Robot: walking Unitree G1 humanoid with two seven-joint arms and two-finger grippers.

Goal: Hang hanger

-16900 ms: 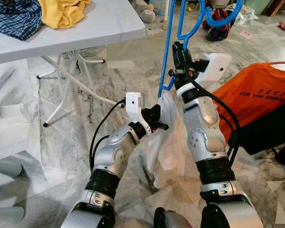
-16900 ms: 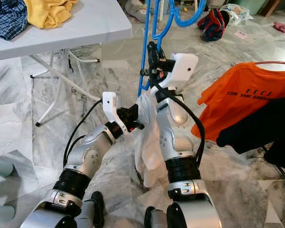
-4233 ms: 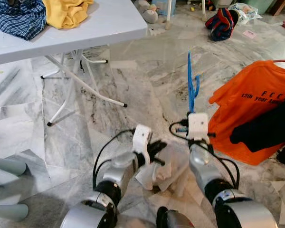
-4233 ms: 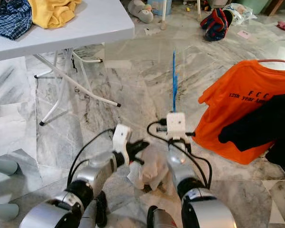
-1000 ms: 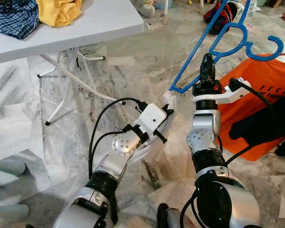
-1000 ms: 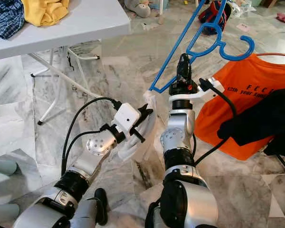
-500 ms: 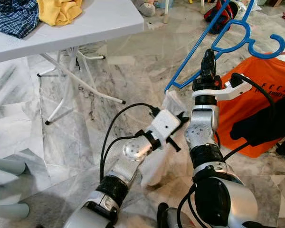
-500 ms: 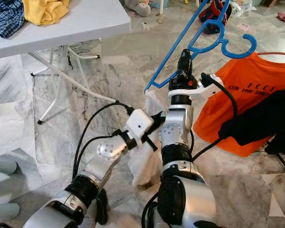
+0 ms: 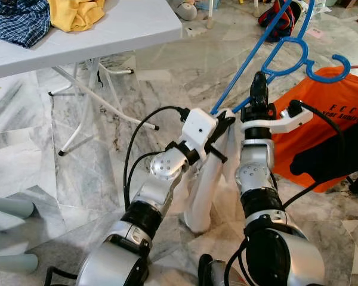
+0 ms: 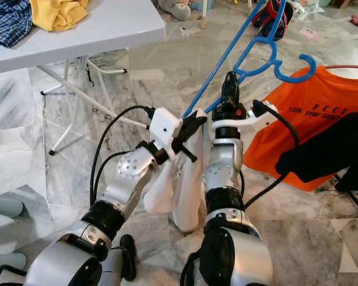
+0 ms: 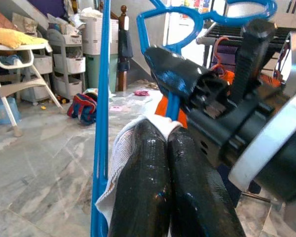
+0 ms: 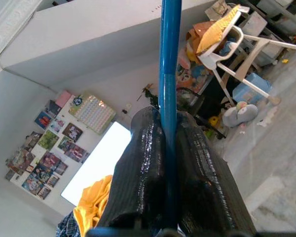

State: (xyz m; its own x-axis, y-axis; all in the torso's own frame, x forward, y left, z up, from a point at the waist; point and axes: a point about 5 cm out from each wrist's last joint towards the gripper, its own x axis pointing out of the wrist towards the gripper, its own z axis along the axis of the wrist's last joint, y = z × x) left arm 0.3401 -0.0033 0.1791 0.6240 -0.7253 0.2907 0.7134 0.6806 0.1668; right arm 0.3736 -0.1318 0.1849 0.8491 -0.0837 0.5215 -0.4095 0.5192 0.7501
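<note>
My right gripper (image 9: 259, 81) is raised at chest height, shut on the lower bar of a blue plastic hanger (image 9: 244, 64), whose hook points right towards the orange shirt. In the right wrist view the blue bar (image 12: 170, 59) runs between the closed fingers (image 12: 143, 163). Just left of it, my left gripper (image 9: 226, 121) is shut on a white cloth (image 9: 206, 185). The cloth hangs down in a long fold between the two arms, its top edge at the hanger's lower corner. The left wrist view has the cloth (image 11: 121, 148) pinched beside the blue bar (image 11: 103, 98).
A white folding table (image 9: 125, 30) with a yellow cloth (image 9: 74, 13) and a plaid shirt (image 9: 18, 21) stands at the back left, its legs (image 9: 89, 101) splayed on the marble floor. An orange T-shirt (image 9: 322, 119) and a black garment (image 9: 334, 158) hang at the right.
My left gripper has lifted the white cloth slightly at the hanger's lower corner, close beside the right gripper. The cloth now hangs stretched long. The hanger has dropped slightly.
</note>
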